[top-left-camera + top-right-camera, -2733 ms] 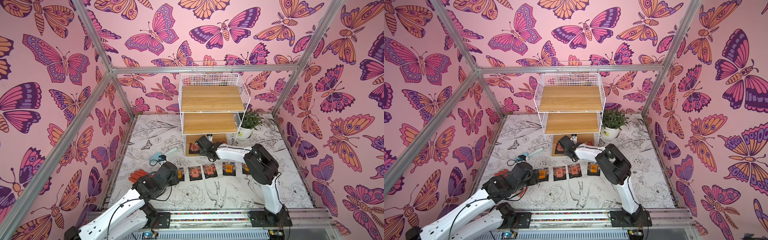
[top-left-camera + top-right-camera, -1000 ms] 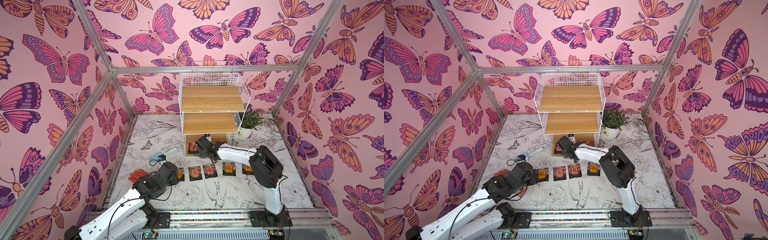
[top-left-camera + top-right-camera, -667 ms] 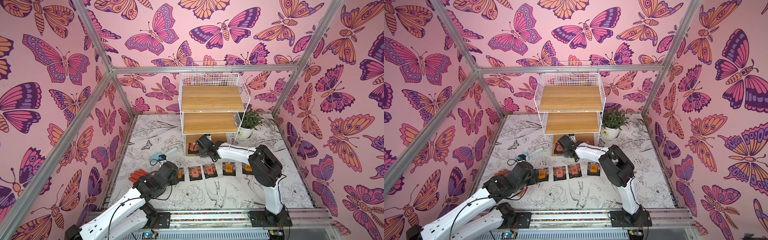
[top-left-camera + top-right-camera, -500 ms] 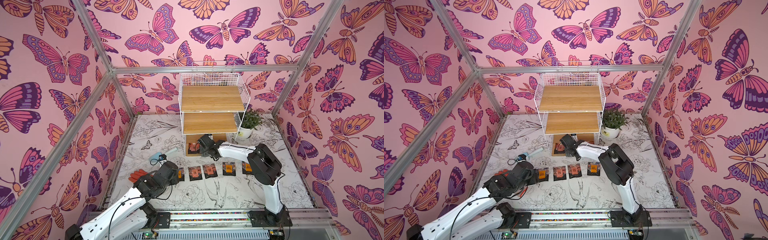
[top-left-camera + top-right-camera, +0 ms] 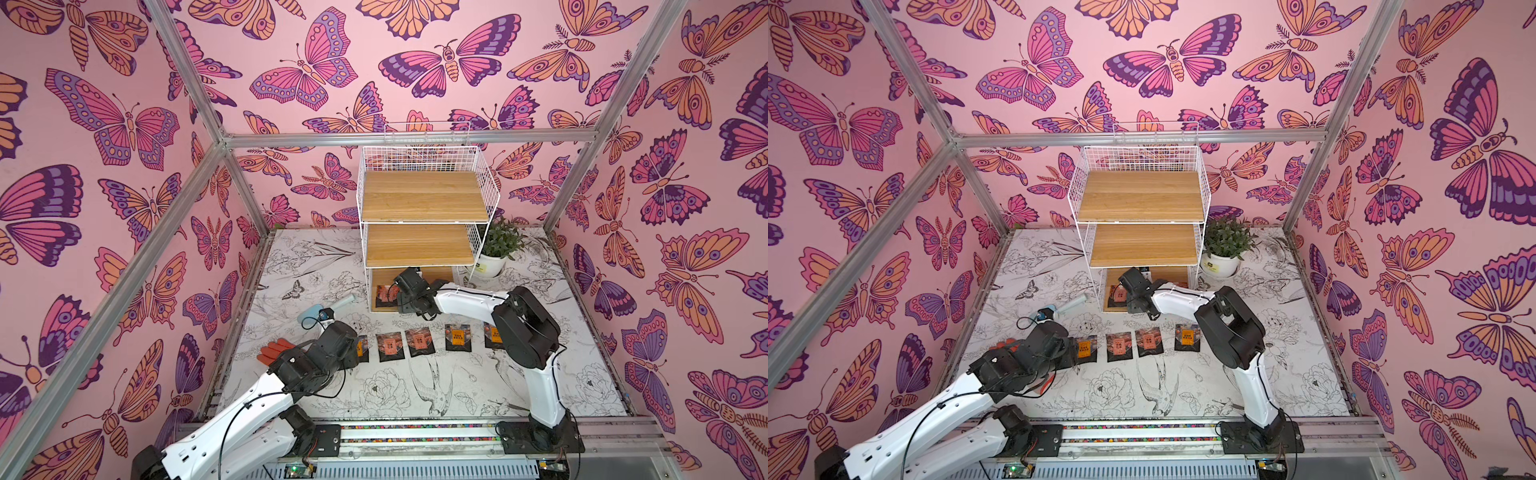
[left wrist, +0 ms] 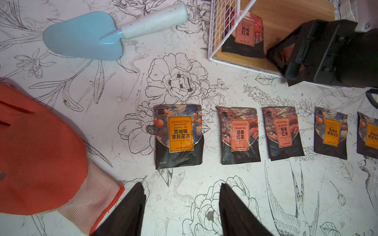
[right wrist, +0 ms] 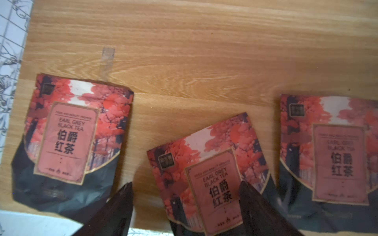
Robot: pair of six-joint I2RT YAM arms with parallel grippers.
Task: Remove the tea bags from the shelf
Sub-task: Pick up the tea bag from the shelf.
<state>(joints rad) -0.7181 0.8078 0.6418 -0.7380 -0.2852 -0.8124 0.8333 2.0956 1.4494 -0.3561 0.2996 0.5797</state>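
1. Beside the right gripper (image 7: 185, 183), the outer tea bag (image 7: 331, 155) runs off the picture's edge, and its small print is blurred (only the big characters read).
2. The middle tea bag (image 7: 204, 163) at the fingertips has its near end hidden behind a finger (image 7: 255, 206).
3. Beside the left gripper (image 6: 181, 185), the glove (image 6: 41, 143) and the row's last tea bag (image 6: 369, 134) are cut off.
4. In both top views the shelf (image 5: 419, 245) and right arm (image 5: 469, 301) hide most of the bottom board.

three flat black tea sachets (image 7: 71, 139) lie on the lowest wooden board (image 7: 204, 51) of the white wire shelf (image 5: 424, 195); five more sachets (image 6: 179, 132) sit in a row on the table (image 5: 415, 395) before it.
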